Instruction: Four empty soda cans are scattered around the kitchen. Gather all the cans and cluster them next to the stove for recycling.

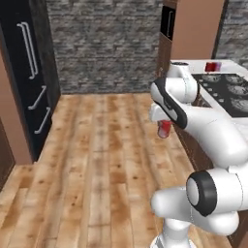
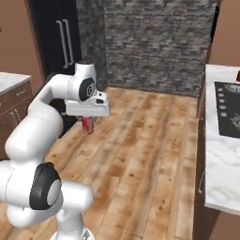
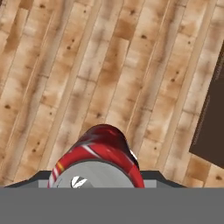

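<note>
A red soda can [image 1: 164,129] [image 2: 87,124] with a silver top hangs upright over the wooden floor, and my gripper [image 1: 164,125] [image 2: 87,120] is shut on it from above. In the hand view the can [image 3: 100,153] sits right under the camera, with my gripper [image 3: 97,177] around its top and the fingers partly showing on either side. The stove [image 1: 227,89] [image 2: 230,110] is a black cooktop set in the white counter to my right. On the counter behind the stove stand a red can [image 1: 210,66] and a purple-pink can [image 1: 218,66].
A tall black fridge [image 1: 29,72] [image 2: 63,42] stands at the left. A grey stone wall [image 1: 106,43] closes the far end. A low cabinet with a pale top [image 2: 11,82] is to my left. The white counter [image 2: 220,164] runs along the right, with open wooden floor [image 1: 97,155] between.
</note>
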{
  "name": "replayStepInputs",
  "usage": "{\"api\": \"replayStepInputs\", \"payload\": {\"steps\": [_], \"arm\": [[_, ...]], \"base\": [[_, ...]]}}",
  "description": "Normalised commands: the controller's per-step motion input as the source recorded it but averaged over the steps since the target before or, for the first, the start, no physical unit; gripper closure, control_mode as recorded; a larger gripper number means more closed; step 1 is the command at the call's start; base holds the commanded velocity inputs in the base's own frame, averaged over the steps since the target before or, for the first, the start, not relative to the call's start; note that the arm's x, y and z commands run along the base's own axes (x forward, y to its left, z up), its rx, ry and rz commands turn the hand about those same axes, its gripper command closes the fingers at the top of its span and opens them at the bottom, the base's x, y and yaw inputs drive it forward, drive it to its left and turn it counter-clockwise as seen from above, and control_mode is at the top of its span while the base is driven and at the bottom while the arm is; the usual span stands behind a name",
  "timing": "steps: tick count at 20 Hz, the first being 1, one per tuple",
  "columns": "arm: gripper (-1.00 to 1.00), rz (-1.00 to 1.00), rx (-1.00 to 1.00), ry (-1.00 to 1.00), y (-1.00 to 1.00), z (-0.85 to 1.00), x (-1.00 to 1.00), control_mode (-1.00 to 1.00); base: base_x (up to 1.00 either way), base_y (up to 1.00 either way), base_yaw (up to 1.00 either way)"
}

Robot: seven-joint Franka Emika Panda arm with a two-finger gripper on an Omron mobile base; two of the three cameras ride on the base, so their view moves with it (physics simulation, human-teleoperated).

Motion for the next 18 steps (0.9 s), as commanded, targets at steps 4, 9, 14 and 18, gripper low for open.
{"api": "replayStepInputs", "payload": {"steps": [4,9,14,18], "arm": [[1.0,0.0,0.0,0.0,0.0,0.0,0.0,1.0],[1.0,0.0,0.0,0.0,0.0,0.0,0.0,1.0],[1.0,0.0,0.0,0.0,0.0,0.0,0.0,1.0],[1.0,0.0,0.0,0.0,0.0,0.0,0.0,1.0]], "base": [[0.8,0.67,-0.57],[0.84,0.92,-0.56],[0.88,0.74,-0.56],[0.93,0.56,-0.56]]}}
